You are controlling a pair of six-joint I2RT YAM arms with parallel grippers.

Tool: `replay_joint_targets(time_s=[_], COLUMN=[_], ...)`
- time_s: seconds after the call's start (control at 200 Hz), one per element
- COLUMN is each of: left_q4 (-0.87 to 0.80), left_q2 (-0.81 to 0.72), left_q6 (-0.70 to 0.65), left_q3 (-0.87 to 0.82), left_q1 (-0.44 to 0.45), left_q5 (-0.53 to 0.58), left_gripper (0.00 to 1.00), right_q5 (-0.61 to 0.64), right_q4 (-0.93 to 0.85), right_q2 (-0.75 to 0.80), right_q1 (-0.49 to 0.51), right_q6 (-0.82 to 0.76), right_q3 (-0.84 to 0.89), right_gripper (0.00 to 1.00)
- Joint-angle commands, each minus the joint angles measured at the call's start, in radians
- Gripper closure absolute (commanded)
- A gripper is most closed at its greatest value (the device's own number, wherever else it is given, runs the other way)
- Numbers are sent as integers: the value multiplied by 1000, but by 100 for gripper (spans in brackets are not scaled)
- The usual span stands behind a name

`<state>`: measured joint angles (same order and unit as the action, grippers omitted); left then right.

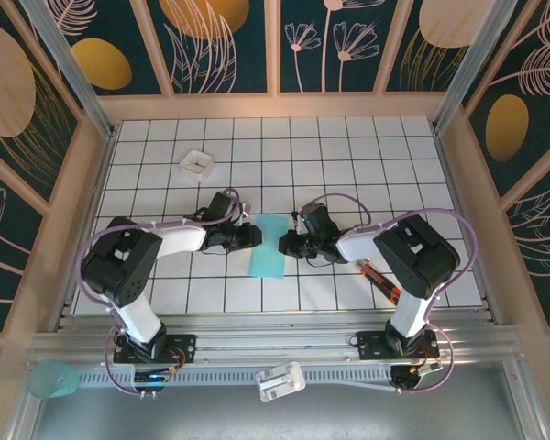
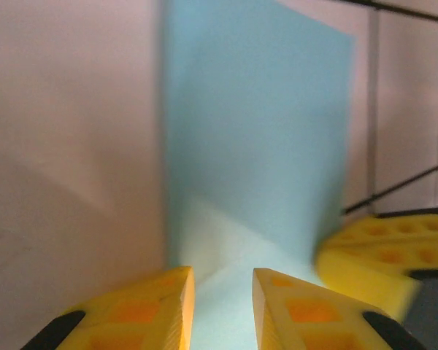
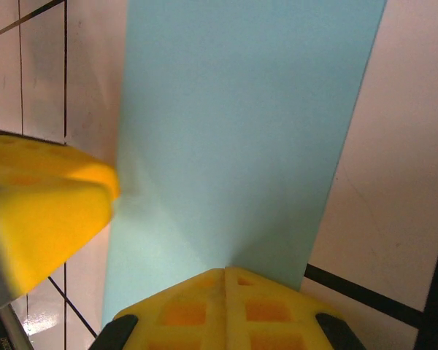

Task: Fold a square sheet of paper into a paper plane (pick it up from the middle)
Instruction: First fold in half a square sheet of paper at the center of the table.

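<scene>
Left gripper (image 2: 223, 284), jaws slightly apart, and right gripper (image 3: 225, 281), jaws pressed together, meet the paper (image 1: 269, 246) from opposite sides, tips at its long edges. The paper, an unfolded turquoise strip, lies on the table (image 1: 348, 156) midway between the arms; a white tray (image 1: 198, 163) sits well beyond, to the left.
</scene>
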<state>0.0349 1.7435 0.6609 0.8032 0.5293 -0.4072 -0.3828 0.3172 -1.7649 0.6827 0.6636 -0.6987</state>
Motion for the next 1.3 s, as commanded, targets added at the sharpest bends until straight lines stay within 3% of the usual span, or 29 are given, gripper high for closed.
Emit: replay_joint_targets(time_s=[0.0, 0.165, 0.365, 0.61, 0.996, 1.296], left_q4=[-18, -56, 48, 65, 8, 120], left_q2=[26, -4, -84, 60, 162, 102], left_q6=[-48, -81, -8, -11, -44, 14], left_q3=[-3, 7, 16, 116, 201, 192], left_q1=[-19, -32, -31, -31, -70, -36], left_q5=[32, 74, -56, -74, 70, -101], left_gripper=[71, 71, 68, 68, 71, 65], right_q5=[148, 148, 144, 141, 142, 142], right_q4=[-267, -278, -286, -283, -287, -288], right_q2=[-44, -39, -31, -44, -38, -36], right_q1=[-23, -29, -33, -32, -38, -46], right_q6=[-33, -47, -55, -58, -65, -67], right_q3=[62, 56, 44, 35, 48, 47], right_gripper=[100, 100, 100, 100, 100, 100])
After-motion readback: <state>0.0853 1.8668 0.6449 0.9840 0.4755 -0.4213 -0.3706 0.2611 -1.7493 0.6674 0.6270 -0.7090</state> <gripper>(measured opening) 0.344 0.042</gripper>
